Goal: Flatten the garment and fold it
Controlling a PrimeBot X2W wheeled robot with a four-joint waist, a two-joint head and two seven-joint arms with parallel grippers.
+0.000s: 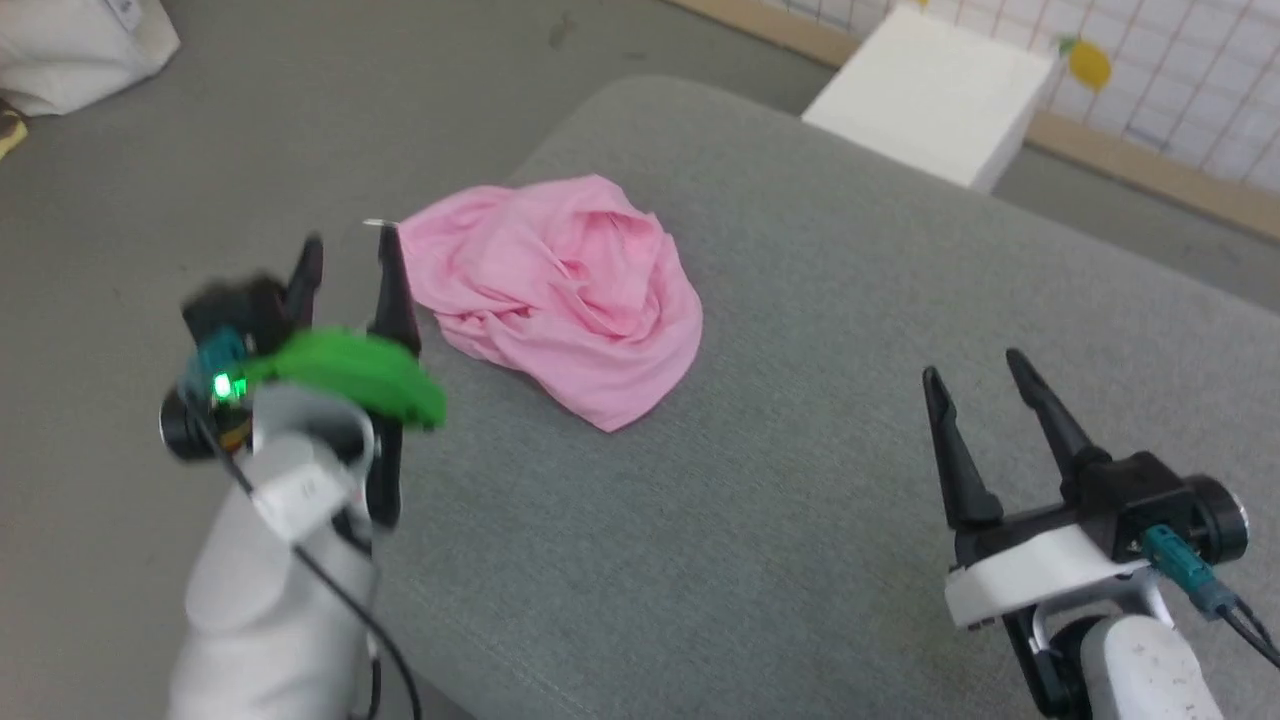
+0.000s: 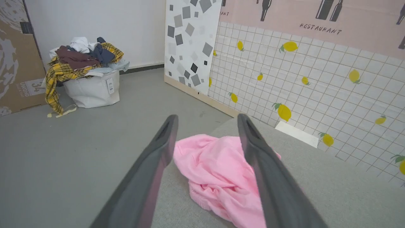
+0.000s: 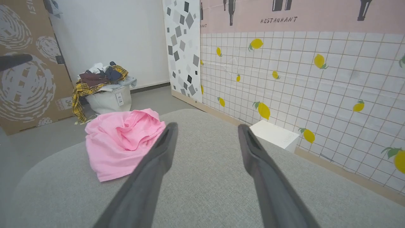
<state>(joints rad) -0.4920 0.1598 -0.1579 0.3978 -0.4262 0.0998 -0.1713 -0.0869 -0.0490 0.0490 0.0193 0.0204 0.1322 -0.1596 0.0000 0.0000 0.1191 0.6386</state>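
Flattening had not begun: the left gripper (image 1: 350, 245), jaws apart, hovered just beside the crumpled pink garment (image 1: 560, 290) and probably needed a hem to grasp, while the right gripper (image 1: 975, 368), jaws also apart, hung well clear.

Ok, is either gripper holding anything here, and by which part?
Nothing is held. The left gripper is open beside the edge of the crumpled garment; the right gripper is open over the grey surface, apart from the cloth.

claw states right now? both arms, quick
Left claw: open, empty, close beside the garment.
Right claw: open, empty, well apart from the garment.
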